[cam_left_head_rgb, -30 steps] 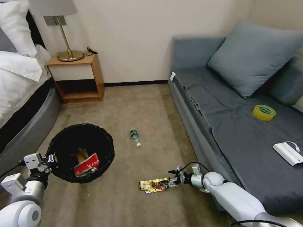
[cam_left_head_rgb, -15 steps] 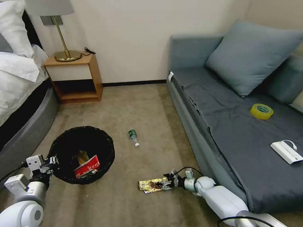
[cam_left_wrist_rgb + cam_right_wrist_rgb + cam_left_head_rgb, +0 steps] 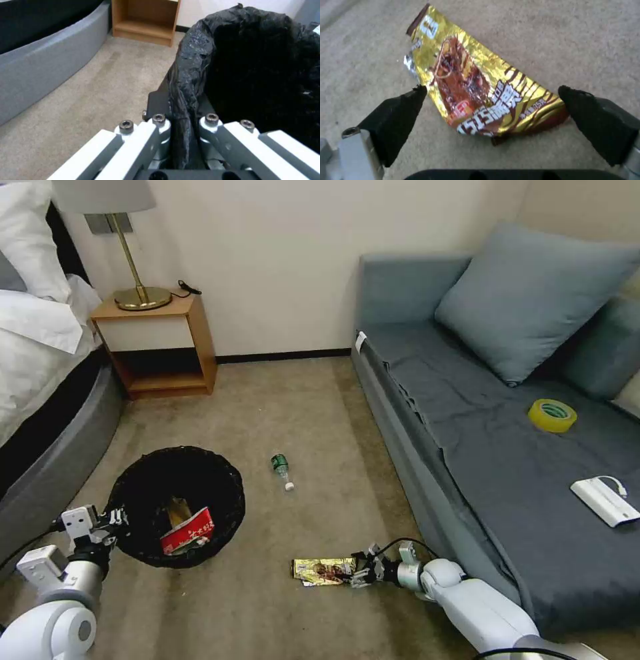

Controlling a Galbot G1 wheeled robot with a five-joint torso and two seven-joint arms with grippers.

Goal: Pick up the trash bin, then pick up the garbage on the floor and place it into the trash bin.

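Head view has the grey sofa point(image 3: 507, 467) as the biggest thing in the room, running along the wall side to the robot's right, with a yellow tape roll point(image 3: 553, 415) and a white box with a cable point(image 3: 604, 502) lying on its seat. Across the carpet from the sofa, on the robot's left, curves the bed point(image 3: 47, 400), and a wooden nightstand point(image 3: 160, 347) carrying a brass lamp point(image 3: 137, 280) stands at the wall beyond it.

The trash bin point(image 3: 177, 505) sits well away from the sofa, over toward the bed, its black bag crinkled over the rim. Inside it lie a red-and-white snack packet point(image 3: 188, 530) and a brown paper pouch point(image 3: 177, 508). The left gripper point(image 3: 115, 519) is at the bin's rim on the side farthest from the sofa; in the left wrist view its jaws are clenched on the bag-covered rim point(image 3: 186, 100).

Between bin and sofa, a small clear bottle point(image 3: 282, 469) with a green label lies on its side. Closer to the robot, just off the sofa's front edge, the gold-brown wrapper point(image 3: 320, 571) lies flat on the carpet. The right gripper point(image 3: 359, 572) is low at the wrapper's sofa-side end, jaws spread wide (one black pad point(image 3: 400, 117) on each side of the wrapper point(image 3: 476, 95)), not closed on it.
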